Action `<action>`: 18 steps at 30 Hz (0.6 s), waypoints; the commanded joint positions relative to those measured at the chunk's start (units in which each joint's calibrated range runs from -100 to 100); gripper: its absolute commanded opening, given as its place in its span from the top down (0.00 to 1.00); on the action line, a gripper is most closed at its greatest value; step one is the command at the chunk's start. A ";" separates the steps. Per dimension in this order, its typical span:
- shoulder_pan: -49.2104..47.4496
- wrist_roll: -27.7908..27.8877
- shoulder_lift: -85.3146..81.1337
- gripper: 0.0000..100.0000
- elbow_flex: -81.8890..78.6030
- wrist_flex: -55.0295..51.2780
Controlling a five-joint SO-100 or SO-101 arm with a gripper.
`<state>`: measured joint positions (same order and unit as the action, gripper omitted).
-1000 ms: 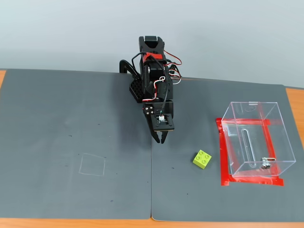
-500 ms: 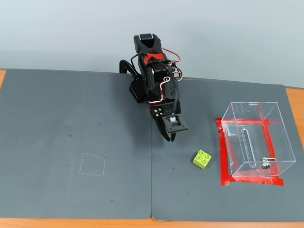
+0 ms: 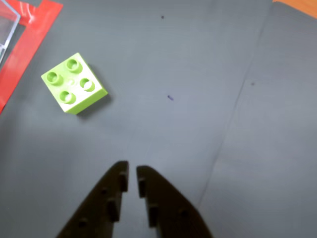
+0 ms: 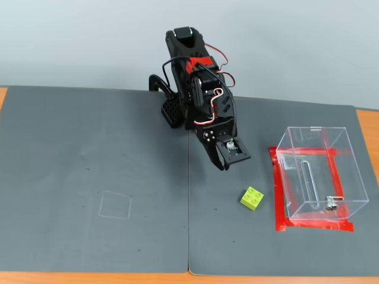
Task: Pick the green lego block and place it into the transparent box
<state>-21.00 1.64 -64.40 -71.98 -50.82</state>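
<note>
Wrist view shows my gripper (image 3: 132, 174) nearly closed, empty, above bare mat (image 3: 208, 59). I judge it is lining up on the green lego block (image 3: 74, 83), which lies studs-up right of the mat's middle beside the transparent box (image 4: 320, 171).

The lime-green lego block (image 4: 252, 197) is lying studs-up on the grey mat, just left of the transparent box (image 4: 320, 173); the box is standing upright on red tape.
</note>
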 commanded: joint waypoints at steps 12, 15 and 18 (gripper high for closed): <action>-2.46 4.85 19.85 0.68 14.59 0.56; -2.46 7.04 22.05 0.64 15.58 0.48; -3.06 8.81 24.34 0.61 16.85 0.48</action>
<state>-23.58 9.11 -41.29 -59.05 -50.91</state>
